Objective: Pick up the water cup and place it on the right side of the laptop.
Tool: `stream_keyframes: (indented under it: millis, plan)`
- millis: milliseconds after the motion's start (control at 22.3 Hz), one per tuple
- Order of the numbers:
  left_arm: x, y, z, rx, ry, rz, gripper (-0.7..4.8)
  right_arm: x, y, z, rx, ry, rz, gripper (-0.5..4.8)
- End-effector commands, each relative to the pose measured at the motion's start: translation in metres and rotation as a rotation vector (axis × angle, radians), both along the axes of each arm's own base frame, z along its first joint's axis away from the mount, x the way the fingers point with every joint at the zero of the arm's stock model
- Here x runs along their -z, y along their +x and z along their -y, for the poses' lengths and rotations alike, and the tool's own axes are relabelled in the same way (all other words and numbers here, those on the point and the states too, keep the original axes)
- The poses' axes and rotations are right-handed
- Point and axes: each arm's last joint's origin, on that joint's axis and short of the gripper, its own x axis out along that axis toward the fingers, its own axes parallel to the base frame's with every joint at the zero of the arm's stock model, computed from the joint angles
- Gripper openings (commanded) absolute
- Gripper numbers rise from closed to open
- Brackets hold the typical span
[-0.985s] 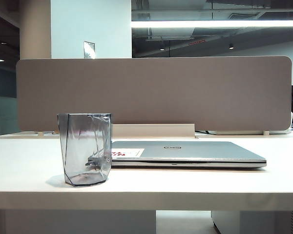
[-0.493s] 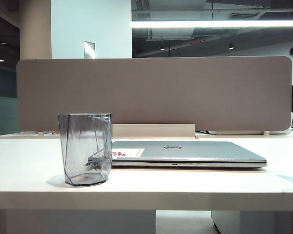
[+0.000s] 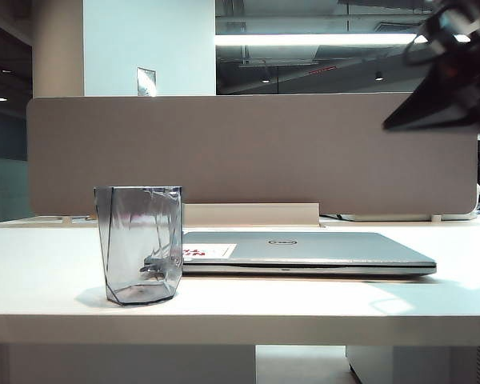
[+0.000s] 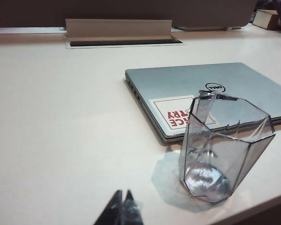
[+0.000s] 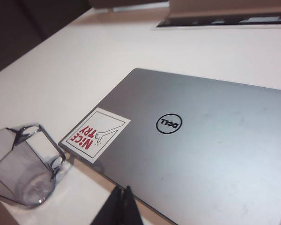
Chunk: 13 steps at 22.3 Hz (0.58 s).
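A white table [image 3: 48,280] fills the lower part of the exterior view, and along its far edge stands a wide grey-brown divider panel [image 3: 248,152] with rounded upper corners. At the foot of that panel, near the middle of the far edge, a pale cable flap [image 4: 118,29] stands tilted up over a dark slot [image 4: 125,42] in the table top. Behind the panel rise a pale column [image 3: 148,48] bearing a small notice [image 3: 146,82], its print too small to read, and a long ceiling light [image 3: 316,39], while at the far right corner sits what may be a small cardboard box [image 4: 265,18].
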Motion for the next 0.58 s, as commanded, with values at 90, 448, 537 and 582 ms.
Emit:
stream_keyframes:
  millis: [90, 448, 537, 582]
  plan:
    - [0.0, 0.0, 0.0, 0.008, 0.001, -0.006, -0.04, 0.004, 0.016, -0.013, -0.07, -0.063, 0.021, -0.06]
    - [0.0, 0.0, 0.0, 0.008, 0.001, -0.006, -0.04, 0.024, 0.062, -0.035, -0.297, -0.008, -0.052, -0.06]
    - [0.0, 0.0, 0.0, 0.008, 0.001, -0.006, -0.04, 0.028, 0.074, -0.041, -0.334, 0.0, -0.067, -0.06]
    - [0.0, 0.0, 0.0, 0.008, 0.001, -0.006, -0.04, 0.03, 0.08, -0.045, -0.357, 0.002, -0.071, -0.06]
